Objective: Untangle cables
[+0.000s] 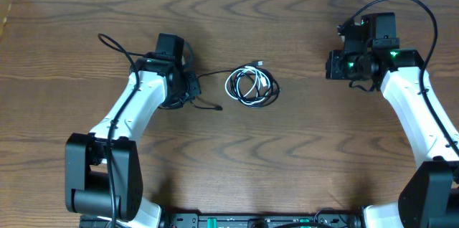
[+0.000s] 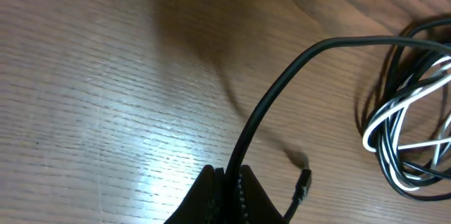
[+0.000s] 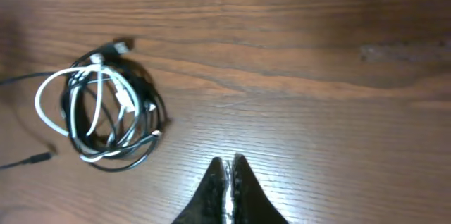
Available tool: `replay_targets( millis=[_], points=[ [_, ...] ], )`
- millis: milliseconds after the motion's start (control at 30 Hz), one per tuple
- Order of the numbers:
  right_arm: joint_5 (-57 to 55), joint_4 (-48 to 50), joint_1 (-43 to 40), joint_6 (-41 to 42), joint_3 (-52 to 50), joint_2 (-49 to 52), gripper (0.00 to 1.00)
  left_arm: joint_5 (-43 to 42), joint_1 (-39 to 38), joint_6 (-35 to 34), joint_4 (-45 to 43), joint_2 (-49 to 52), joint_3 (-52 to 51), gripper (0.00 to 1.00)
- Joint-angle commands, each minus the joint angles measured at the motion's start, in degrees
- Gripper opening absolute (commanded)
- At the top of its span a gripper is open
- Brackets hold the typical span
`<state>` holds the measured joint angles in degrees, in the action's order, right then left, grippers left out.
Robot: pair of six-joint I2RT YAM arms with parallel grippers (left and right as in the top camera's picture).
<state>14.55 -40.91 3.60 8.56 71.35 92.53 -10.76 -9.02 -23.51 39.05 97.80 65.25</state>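
The cables lie as a loose coil of black and white cords at the table's middle. From the coil one black cord runs left to my left gripper. In the left wrist view that gripper is shut on this black cord, which rises from between the jaws and bends right to the coil. A small black plug end lies on the wood beside the fingers. My right gripper is far right of the coil, shut and empty; the coil lies ahead to its left.
The wooden table carries only the cables. A thick black arm cord loops out behind the left arm, and another arcs over the right wrist. A loose plug end lies left of the coil.
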Motion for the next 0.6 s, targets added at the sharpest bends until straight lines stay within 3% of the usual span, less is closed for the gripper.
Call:
replay_targets(
  millis=[0,33,67,133,300,567],
  points=[
    [-0.61,0.28,-0.17,0.83,0.09,-0.07,0.38,0.72,-0.17,0.96,0.39,-1.27,-0.81,0.07],
    [0.39,0.48,-0.17,0.83,0.09,-0.04,0.50,0.44,-0.48,0.96,0.37,-1.27,-0.81,0.08],
    [1.68,0.81,-0.17,0.83,0.09,-0.04,0.55,-0.52,-0.81,0.96,0.20,-1.27,-0.81,0.08],
    [4.02,1.25,-0.11,0.83,0.09,-0.04,0.56,-3.61,-1.44,0.94,-0.44,-1.27,-0.81,0.07],
    [5.84,1.66,1.38,0.11,0.09,-0.04,0.44,-8.33,-3.93,-0.46,-2.54,-1.27,-0.81,0.07],
    [5.70,2.19,7.74,-6.93,0.09,0.17,0.36,-11.30,-10.27,-2.10,-7.04,-1.27,-0.81,0.08]
  ],
)
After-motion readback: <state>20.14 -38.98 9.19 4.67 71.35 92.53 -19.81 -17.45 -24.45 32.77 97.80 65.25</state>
